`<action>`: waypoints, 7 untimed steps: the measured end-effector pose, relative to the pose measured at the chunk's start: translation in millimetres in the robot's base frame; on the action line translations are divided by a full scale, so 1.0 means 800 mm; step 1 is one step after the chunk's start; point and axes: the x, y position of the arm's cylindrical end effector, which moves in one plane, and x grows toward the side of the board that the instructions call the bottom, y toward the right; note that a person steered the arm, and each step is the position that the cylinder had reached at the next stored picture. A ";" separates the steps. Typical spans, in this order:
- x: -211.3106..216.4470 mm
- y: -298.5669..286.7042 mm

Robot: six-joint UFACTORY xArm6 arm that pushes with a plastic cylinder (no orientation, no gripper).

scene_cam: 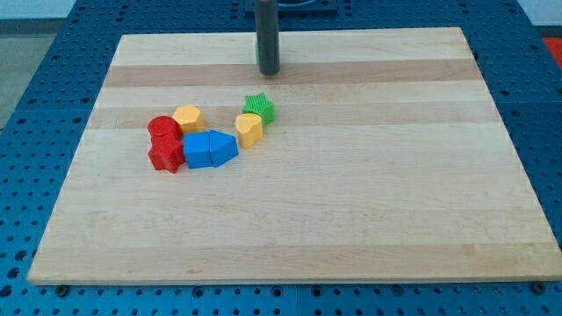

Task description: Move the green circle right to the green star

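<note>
One view — high, from the board's (351, 219) bottom edge, angled down.

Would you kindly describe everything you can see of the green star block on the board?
The green star is a small, bright green block with ridged, pointed edges, plastic by the look of it, lying flat on the wooden board a little above and left of the board's middle. It sits at the view's right end of the block cluster. Its lower left edge meets, or nearly meets, a yellow block; I cannot tell which. My tip stands above it toward the view's top, clearly apart.
</note>
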 end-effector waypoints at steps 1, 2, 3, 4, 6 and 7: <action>-0.008 -0.060; -0.055 -0.088; -0.079 -0.007; -0.035 0.023; 0.049 0.054; 0.079 0.086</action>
